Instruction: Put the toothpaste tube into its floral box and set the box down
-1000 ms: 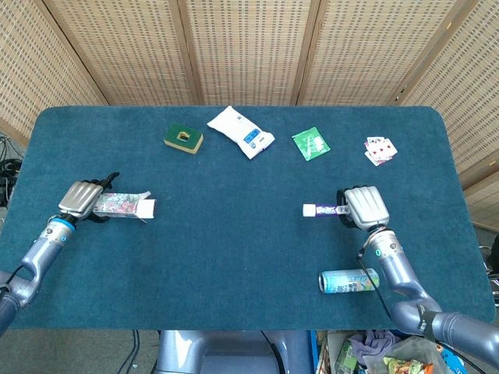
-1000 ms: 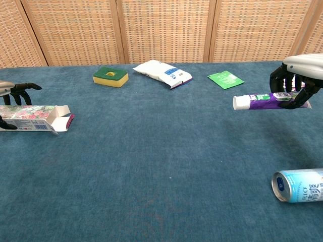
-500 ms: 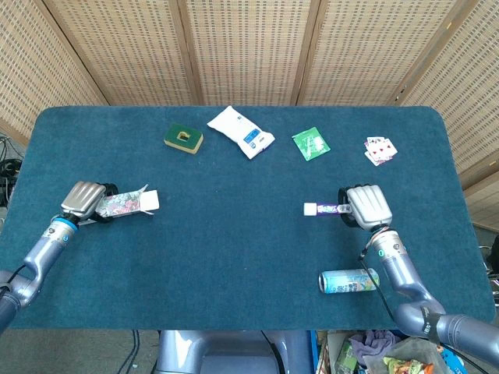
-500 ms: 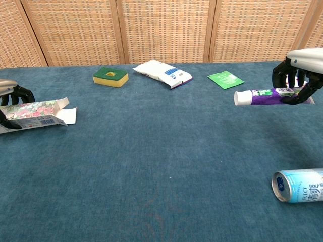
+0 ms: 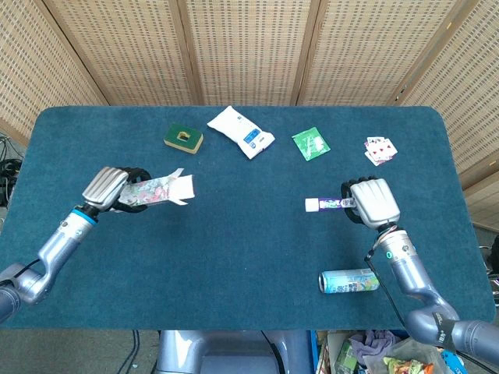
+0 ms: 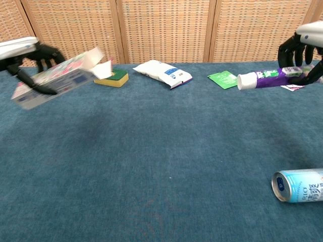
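Since the earlier frames, the left hand (image 5: 105, 185) has lifted the floral box (image 5: 156, 191) off the blue felt-like table (image 5: 249, 265) and carried it inward, fingers clamped round its closed end, open flaps tilted upward; the right hand (image 5: 373, 202) has risen slightly, its fingers closed on the purple toothpaste tube (image 5: 327, 205), white cap pointing toward the box, the two well apart; box is printed cardboard, rectangular; tube is smooth and cylindrical; one pale-blue metal can (image 5: 349, 280) lies on its side near the front edge; at the rear lie one green-and-yellow sponge (image 5: 183, 138), one white soft packet (image 5: 240, 131), one flat green sachet (image 5: 311, 143) and a small fan of playing cards (image 5: 380, 149)
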Tool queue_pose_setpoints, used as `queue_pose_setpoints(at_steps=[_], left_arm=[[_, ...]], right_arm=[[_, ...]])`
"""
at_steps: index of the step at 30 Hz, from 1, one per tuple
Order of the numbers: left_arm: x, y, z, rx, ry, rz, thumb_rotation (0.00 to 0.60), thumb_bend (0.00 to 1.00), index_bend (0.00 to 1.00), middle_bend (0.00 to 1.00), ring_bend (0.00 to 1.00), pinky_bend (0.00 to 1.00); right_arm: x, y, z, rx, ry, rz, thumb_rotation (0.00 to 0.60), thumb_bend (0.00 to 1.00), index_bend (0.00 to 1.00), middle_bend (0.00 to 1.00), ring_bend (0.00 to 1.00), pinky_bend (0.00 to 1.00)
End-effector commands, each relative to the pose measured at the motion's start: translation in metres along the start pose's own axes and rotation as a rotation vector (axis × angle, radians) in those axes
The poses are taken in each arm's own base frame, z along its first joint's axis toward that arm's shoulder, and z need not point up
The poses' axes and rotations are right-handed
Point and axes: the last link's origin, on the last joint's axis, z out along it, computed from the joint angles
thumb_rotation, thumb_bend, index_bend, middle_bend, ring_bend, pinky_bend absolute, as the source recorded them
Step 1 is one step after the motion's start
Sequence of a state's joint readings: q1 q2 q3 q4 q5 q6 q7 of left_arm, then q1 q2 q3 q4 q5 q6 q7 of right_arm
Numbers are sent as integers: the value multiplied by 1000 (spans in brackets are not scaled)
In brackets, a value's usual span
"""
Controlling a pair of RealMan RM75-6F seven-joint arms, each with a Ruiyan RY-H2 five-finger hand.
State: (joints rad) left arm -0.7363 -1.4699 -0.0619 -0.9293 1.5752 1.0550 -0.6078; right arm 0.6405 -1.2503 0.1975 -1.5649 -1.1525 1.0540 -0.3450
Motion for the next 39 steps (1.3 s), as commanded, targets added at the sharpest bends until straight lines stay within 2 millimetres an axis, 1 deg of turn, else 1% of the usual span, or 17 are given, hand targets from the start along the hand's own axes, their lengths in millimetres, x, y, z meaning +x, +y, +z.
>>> queue_pose_setpoints(at_steps=[1, 2, 5, 7, 11, 18, 23, 26, 33, 36, 39], left_arm=[[7, 36, 30, -70, 3, -42, 600, 235, 478, 478, 478, 524], [4, 46, 39, -90, -6, -34, 600, 235, 478, 478, 478, 524], [2, 66, 59, -125, -25, 9, 600, 234, 478, 478, 478, 523], [3, 75, 69, -145, -31, 51, 600, 234, 480, 478, 478, 521], [8, 90, 92, -191, -67, 206, 600, 234, 481, 478, 478, 514], [14, 109, 117, -221, -107, 280, 600, 235, 483, 478, 478, 500], [15, 123, 130, -243, -115, 296, 600, 235, 483, 478, 478, 496], [12, 133, 136, -270, -123, 333, 600, 235, 483, 478, 478, 496], [-8, 152, 141, -317, -153, 348, 600, 234, 483, 478, 478, 496], [-16, 163, 142, -335, -158, 346, 600, 235, 483, 478, 478, 496], [-20, 170, 144, -345, -159, 341, 600, 234, 483, 478, 478, 496]], right_arm=[[9, 0, -3, 2, 21, -18, 600, 571, 585, 616, 468, 428], [12, 1, -4, 0, 27, -21, 600, 571, 585, 616, 468, 428], [18, 3, -8, -8, 33, -29, 600, 572, 585, 616, 468, 428], [19, 5, -10, -13, 31, -31, 600, 572, 586, 617, 469, 428], [18, 9, -14, -31, 29, -25, 600, 571, 591, 622, 474, 428], [13, 13, -18, -51, 21, -1, 600, 571, 592, 622, 475, 428], [10, 12, -22, -58, 25, 17, 600, 571, 593, 624, 475, 428], [10, 11, -26, -59, 25, 27, 600, 571, 594, 626, 477, 428], [19, 14, -31, -70, 43, 17, 600, 572, 595, 627, 479, 428], [24, 12, -34, -79, 49, 8, 600, 577, 595, 627, 480, 428], [27, 9, -35, -85, 46, 2, 600, 584, 597, 628, 483, 428]])
